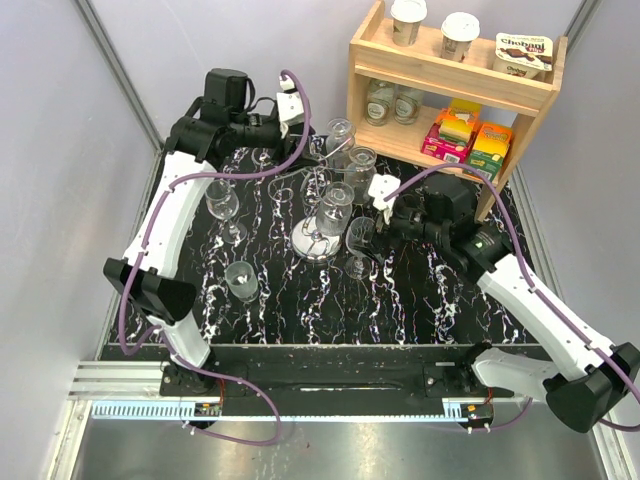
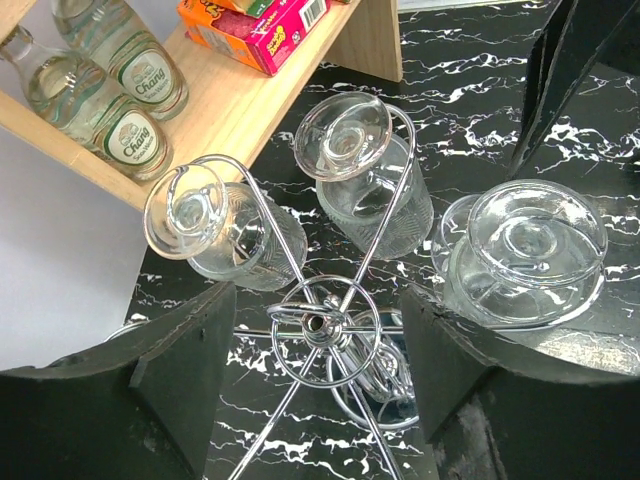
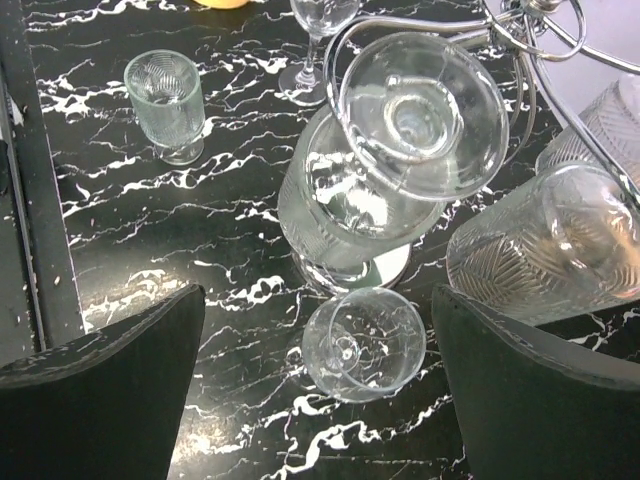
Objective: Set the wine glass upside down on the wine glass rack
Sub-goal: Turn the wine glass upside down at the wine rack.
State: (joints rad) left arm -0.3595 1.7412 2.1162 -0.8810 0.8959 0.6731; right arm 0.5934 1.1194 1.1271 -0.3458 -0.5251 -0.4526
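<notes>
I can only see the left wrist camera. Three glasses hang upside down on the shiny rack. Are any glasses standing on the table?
Observer: Yes. An upright wine glass stands beside the wine glass rack, between the open fingers of the right gripper, untouched.
Operator: Any others?
Observer: A short tumbler stands alone, nearer the arm bases.
Operator: What's on top of the wooden shelf?
Observer: Three lidded cups in a row.

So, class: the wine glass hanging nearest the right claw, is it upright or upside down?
Upside down: the wine glass hangs foot up, stem caught in a curled arm of the wine glass rack, bowl below.
</notes>
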